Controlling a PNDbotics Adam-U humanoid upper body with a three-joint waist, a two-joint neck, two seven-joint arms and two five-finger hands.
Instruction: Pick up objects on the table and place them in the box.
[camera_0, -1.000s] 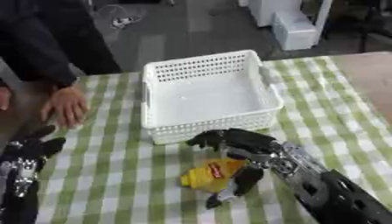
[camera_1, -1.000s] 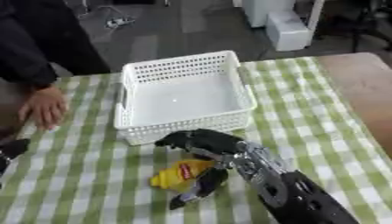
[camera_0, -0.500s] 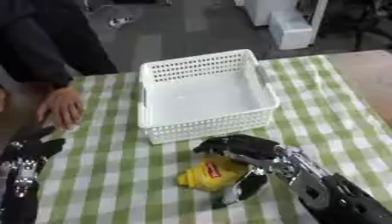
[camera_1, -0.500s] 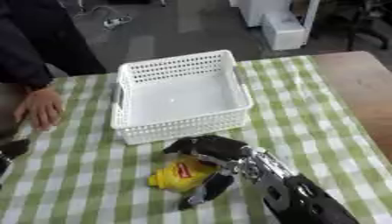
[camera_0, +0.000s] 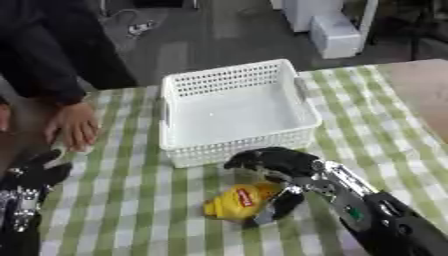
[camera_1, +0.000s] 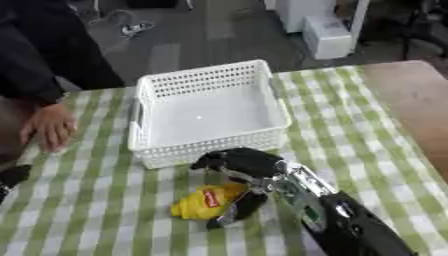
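Left eye view shows the right robot hand (camera_0: 278, 172) arched over a yellow object (camera_0: 238, 200) with a red label, which lies on the green-checked surface (camera_0: 140, 200) just in front of the white basket (camera_0: 234, 111), the box of the task. The fingers curve down over the far side of the object and the thumb comes down at its right end, so the right robot hand is curled about it; whether it has actually closed on the object or only cups it cannot be told for sure, though contact looks likely. The object lies directly beneath and slightly to the left of the palm, its long axis running roughly left to right across the surface, with a slight tilt toward the near left. The basket stands empty, just beyond the fingertips, so the carry would be short and straight away from the robot. The left robot hand (camera_0: 26, 192) rests at the lower left edge, fingers relaxed and pointing up, well apart from the object; the right arm is plainly the nearer one. A person's hand (camera_0: 74, 127) lies flat on the surface to the left of the basket, touching neither basket nor object.
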